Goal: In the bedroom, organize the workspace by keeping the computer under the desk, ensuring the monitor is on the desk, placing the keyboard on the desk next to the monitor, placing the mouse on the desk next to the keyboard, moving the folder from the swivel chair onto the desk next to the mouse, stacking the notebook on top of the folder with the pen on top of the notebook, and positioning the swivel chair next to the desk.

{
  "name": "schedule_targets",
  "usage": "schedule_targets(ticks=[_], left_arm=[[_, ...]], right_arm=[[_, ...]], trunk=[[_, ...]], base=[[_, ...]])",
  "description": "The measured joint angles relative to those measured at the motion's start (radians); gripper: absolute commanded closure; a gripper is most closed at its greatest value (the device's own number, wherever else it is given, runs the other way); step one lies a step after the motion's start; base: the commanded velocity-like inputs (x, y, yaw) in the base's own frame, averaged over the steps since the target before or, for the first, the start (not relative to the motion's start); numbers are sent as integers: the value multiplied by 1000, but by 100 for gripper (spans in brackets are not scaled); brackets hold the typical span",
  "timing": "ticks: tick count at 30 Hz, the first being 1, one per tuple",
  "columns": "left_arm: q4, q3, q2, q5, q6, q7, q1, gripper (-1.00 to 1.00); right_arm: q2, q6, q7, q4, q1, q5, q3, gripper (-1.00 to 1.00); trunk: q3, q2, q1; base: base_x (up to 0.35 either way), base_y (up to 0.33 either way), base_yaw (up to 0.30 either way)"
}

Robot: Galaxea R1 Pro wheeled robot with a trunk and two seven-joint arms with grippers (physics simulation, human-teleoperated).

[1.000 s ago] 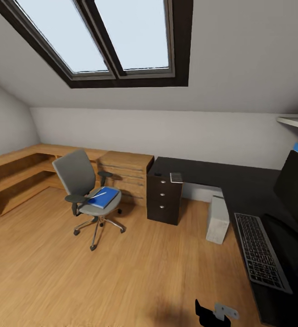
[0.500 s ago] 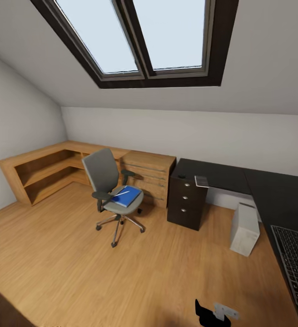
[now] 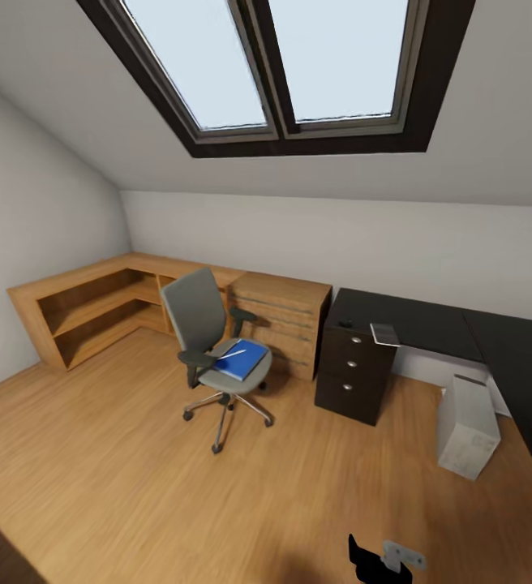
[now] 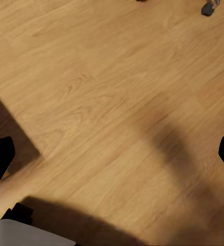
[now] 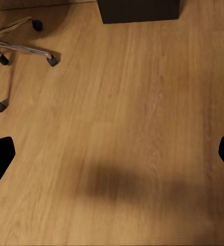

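Left tool (image 4: 112, 154): spread wide, empty, over wooden floor (image 4: 106, 87). Right tool (image 5: 112, 154): spread wide, empty; swivel chair (image 5: 14, 48) base upper left.

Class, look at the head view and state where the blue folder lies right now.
The folder lies on the seat of the swivel chair, left of centre in the head view, on the wooden floor in front of the low wooden shelving.

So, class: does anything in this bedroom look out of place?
Yes. The blue folder lies on the swivel chair seat with a pen on it, not on the desk; the chair stands apart from the desk.
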Motion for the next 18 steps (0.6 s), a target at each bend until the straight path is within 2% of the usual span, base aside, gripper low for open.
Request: schedule_targets(ticks=[7, 18], left_arm=[[0, -1, 0, 0, 0, 0, 0, -100], [0, -1, 0, 0, 0, 0, 0, -100]], right_arm=[[0, -1, 0, 1, 0, 0, 0, -100], [-1, -1, 1, 0, 0, 0, 0, -100]], trunk=[[0, 0, 0], [0, 0, 0]], base=[[300, -138, 2], [256, -236, 0]])
